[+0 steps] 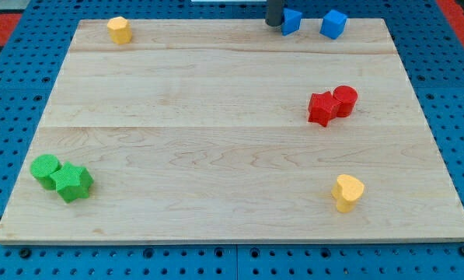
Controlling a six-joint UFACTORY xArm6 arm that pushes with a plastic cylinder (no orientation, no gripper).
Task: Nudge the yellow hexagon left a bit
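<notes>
Yellow heart block, smooth wooden board

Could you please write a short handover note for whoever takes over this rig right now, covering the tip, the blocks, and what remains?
My tip is at the view's top edge, right beside the left of two blue blocks, far from the target.
The yellow hexagon sits at the board's top left corner, alone and apparently untouched.
Other blocks: second blue block at top; red pair at the right; yellow heart at bottom right; green pair at bottom left.
Done: nothing visible yet. Left: bring the tip to the hexagon's right side and nudge it left slightly; the board edge is close.
</notes>
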